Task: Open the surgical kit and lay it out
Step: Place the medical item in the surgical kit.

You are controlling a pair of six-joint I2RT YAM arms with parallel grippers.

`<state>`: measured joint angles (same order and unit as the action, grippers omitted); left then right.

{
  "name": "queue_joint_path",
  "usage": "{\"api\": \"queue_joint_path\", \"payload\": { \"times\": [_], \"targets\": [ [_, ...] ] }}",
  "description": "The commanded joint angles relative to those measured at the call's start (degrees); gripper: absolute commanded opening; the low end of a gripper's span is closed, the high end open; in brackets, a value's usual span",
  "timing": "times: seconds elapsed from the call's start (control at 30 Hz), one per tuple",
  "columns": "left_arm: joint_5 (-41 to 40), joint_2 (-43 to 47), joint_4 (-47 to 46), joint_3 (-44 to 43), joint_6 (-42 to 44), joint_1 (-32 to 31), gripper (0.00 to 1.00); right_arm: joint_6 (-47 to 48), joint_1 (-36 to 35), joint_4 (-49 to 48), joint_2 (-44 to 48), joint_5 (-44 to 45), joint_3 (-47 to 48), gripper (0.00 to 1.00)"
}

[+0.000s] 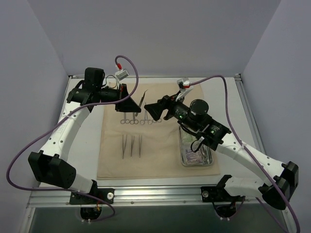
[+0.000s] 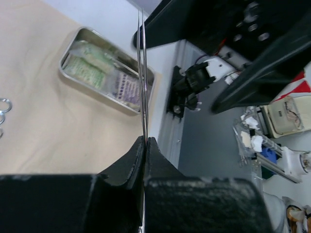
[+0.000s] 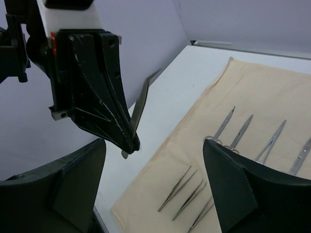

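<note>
left jaws clamp tweezers point(image 2: 143, 87), seemingly above cloth wrap point(image 1: 109, 160); right jaws wide, empty.

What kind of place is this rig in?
Probably a lab test cell, not a clinic: plain walls box in the table, and the left wrist view shows cluttered benches beyond its edge.

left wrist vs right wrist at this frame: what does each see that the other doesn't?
Left wrist only: the steel tray with pale packets inside, plus the right arm's base.

Right wrist only: three laid-out tweezers side by side.

Both: the beige cloth, the left hand shut on the held tweezers, the open right hand, and the clamps. Left wrist catches only their ring handles at its left edge.
</note>
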<state>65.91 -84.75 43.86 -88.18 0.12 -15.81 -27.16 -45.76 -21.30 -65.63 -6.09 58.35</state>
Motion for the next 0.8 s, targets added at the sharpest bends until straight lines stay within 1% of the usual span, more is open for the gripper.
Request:
{"api": "queue_joint_path", "payload": {
  "times": [0.0, 0.07, 0.1, 0.13, 0.2, 0.27, 0.33, 0.37, 0.47, 0.63, 0.77],
  "targets": [
    [9.6, 3.1, -7.5, -1.2, -4.8, -0.4, 0.02, 1.3, -0.5, -8.5, -2.3, -6.6, -0.1, 0.75],
    [9.3, 3.5, -8.8, 0.3, -5.9, -0.7, 0.02, 0.4, -0.6, -12.3, -2.0, -7.1, -1.5, 0.68],
    [9.5, 4.1, -11.0, 0.8, -7.7, -0.8, 0.02, -1.0, -0.9, -15.5, -1.7, -5.9, -3.3, 0.55],
    [9.6, 4.2, -12.2, 2.2, -8.6, -0.9, 0.02, -1.7, -1.1, -17.2, -1.4, -5.4, -4.5, 0.51],
    [9.6, 5.2, -14.3, 3.0, -10.2, -0.9, 0.02, -2.9, -1.1, -21.4, -1.3, -5.4, -6.9, 0.49],
    [9.6, 5.6, -14.3, 3.5, -10.2, -0.9, 0.02, -4.0, -1.1, -22.9, -1.8, -5.9, -7.5, 0.48],
    [9.3, 5.8, -14.5, 3.6, -10.4, -0.9, 0.02, -5.2, -1.2, -25.4, -2.5, -6.8, -8.2, 0.43],
    [9.3, 5.8, -14.6, 3.8, -10.5, -0.9, 0.02, -5.4, -1.3, -27.4, -2.7, -7.4, -8.2, 0.43],
    [9.3, 6.2, -15.1, 4.1, -10.9, -0.8, 0.02, -5.4, -1.4, -28.4, -2.9, -8.2, -7.9, 0.39],
    [8.8, 6.4, -15.3, 4.3, -11.4, -0.9, 0.02, -4.3, -1.4, -27.2, -0.7, -8.6, -7.9, 0.39],
    [8.1, 6.2, -16.0, 4.6, -12.0, -1.4, 0.02, -5.0, -1.7, -26.5, -2.0, -7.2, -6.9, 0.39]
  ]
}}
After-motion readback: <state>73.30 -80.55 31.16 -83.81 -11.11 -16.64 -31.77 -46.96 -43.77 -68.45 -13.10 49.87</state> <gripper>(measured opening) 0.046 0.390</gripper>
